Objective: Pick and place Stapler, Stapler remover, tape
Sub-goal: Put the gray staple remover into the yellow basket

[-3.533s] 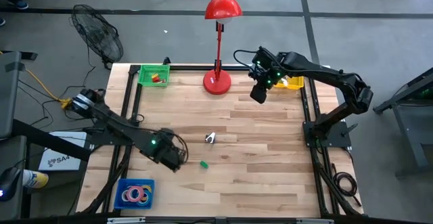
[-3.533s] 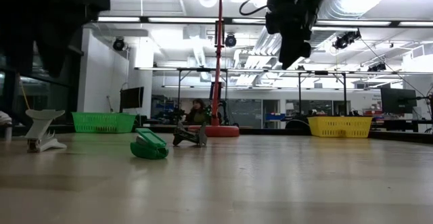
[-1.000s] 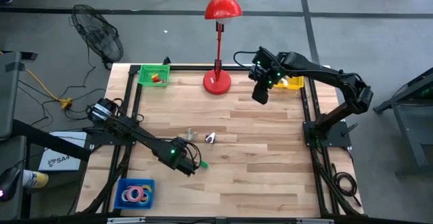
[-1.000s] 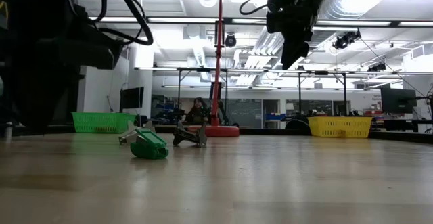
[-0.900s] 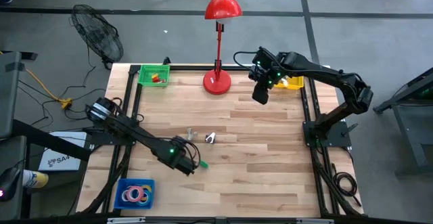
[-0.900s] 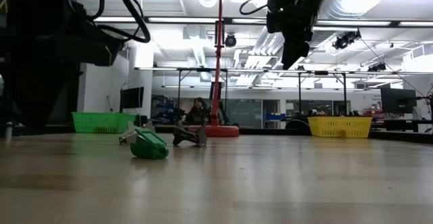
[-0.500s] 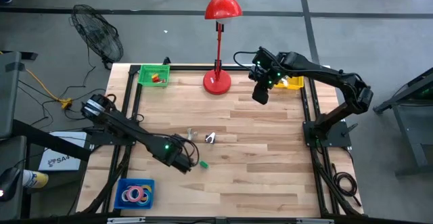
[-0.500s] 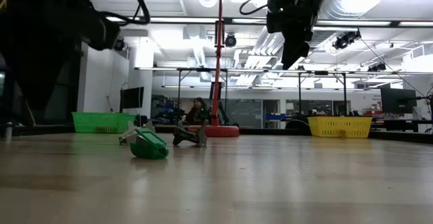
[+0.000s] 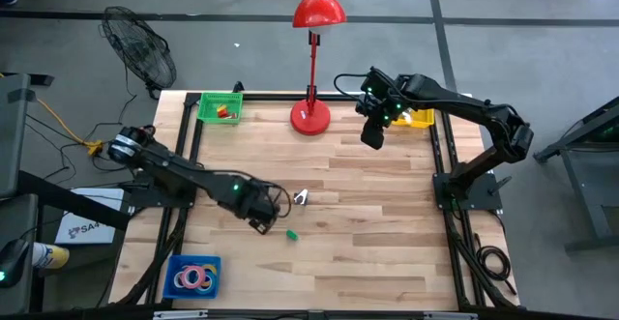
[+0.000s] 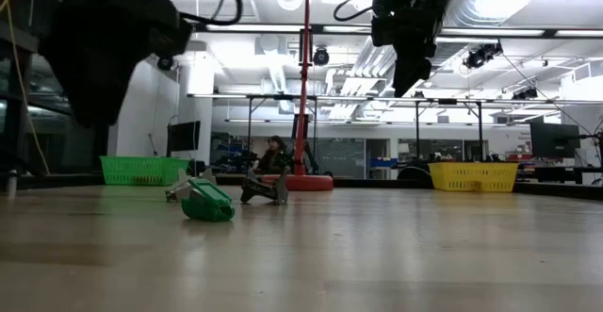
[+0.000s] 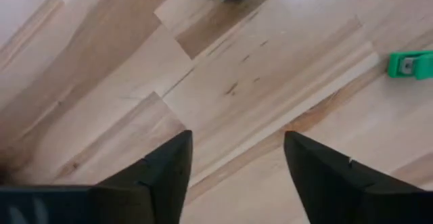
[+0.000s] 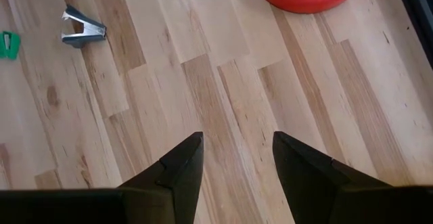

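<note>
tape (image 9: 193, 277) in blue tray (image 9: 174, 265), 7 o'clock | left gripper (image 9: 269, 215) wide open, empty, mid-table | green stapler (image 9: 291, 233) just beside, 5 o'clock: small, light, hard; pinch sides | remover (image 9: 301, 197) near, 1 o'clock | right gripper (image 9: 368, 141) part open, empty, 1 o'clock

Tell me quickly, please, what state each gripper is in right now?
Left gripper: open, empty, over bare table near the green stapler.
Right gripper: open, empty, raised near the red lamp base.
</note>
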`<action>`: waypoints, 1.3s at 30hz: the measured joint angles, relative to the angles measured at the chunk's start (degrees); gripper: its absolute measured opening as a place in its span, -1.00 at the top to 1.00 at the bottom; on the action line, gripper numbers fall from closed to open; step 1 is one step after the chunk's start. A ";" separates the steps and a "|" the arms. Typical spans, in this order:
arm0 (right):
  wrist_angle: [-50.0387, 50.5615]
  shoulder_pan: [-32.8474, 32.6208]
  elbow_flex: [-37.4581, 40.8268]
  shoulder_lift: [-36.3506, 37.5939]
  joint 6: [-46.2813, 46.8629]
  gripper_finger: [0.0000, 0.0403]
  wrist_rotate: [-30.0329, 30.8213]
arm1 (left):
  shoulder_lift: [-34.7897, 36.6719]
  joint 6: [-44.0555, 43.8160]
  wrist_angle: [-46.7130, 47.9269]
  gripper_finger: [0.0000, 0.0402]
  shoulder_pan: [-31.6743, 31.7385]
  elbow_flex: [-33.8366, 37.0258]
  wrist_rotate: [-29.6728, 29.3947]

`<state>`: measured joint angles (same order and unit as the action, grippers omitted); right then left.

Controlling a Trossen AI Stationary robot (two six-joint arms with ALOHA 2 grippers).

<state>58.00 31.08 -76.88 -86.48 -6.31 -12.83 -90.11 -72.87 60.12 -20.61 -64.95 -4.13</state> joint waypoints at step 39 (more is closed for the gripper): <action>1.36 0.00 0.00 0.00 1.30 0.16 0.03 | -1.95 16.87 -9.37 -0.32 15.63 -0.02 3.25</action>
<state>59.35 31.07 -76.88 -86.48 -5.01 -12.80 -92.06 -56.00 50.76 -4.98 -64.97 -0.89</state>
